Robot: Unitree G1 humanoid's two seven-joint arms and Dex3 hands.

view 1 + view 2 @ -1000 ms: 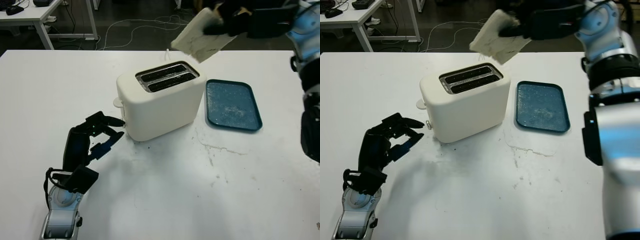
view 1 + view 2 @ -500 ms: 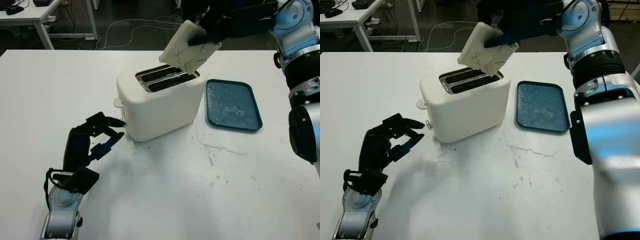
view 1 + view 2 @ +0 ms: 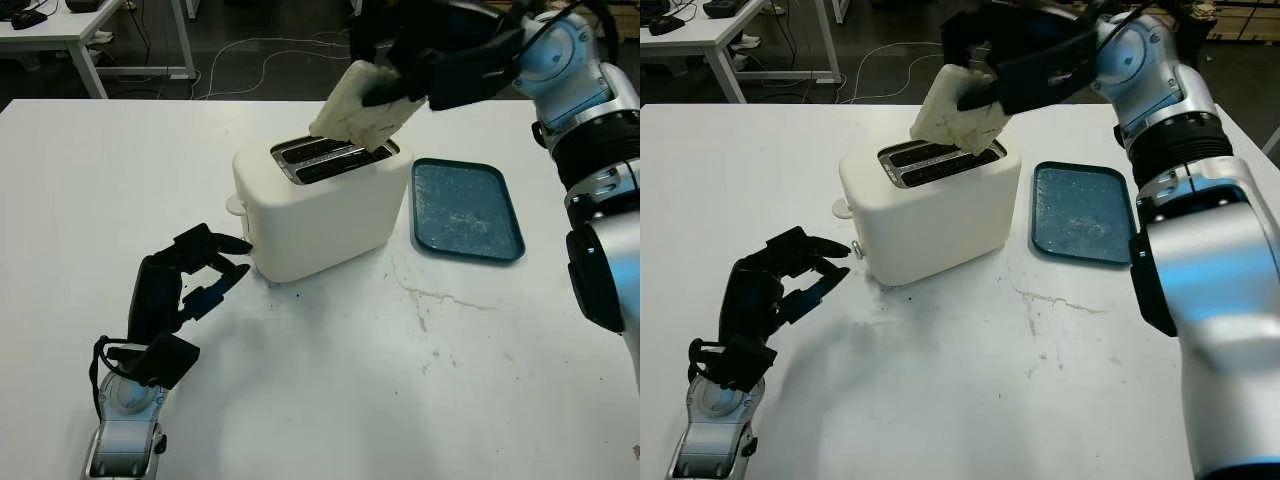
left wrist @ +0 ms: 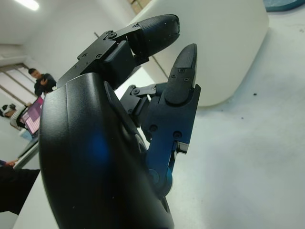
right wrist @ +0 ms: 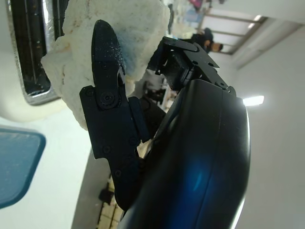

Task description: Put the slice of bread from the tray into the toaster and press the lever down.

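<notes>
A: Left eye view, item one: the slice of bread. We held it in our right hand, fingers closed around its upper part, tilted, its lower corner just above the slots of the toaster. It was not yet in.

B: Handling, as we judged it?

A: We needed to stand the slice upright, line its edge along one slot, then lower it straight; tilted as it was, a corner could catch on the slot's metal rim.

B: Item two, the lever?

A: A small white knob on the toaster's end face. Our left hand sat just beside it, holding nothing, fingers partly curled, so we thought it well placed to press.

B: Surroundings?

A: Blue tray, bare but for crumbs, beside the toaster on the white table. Nothing blocked the slots.
</notes>
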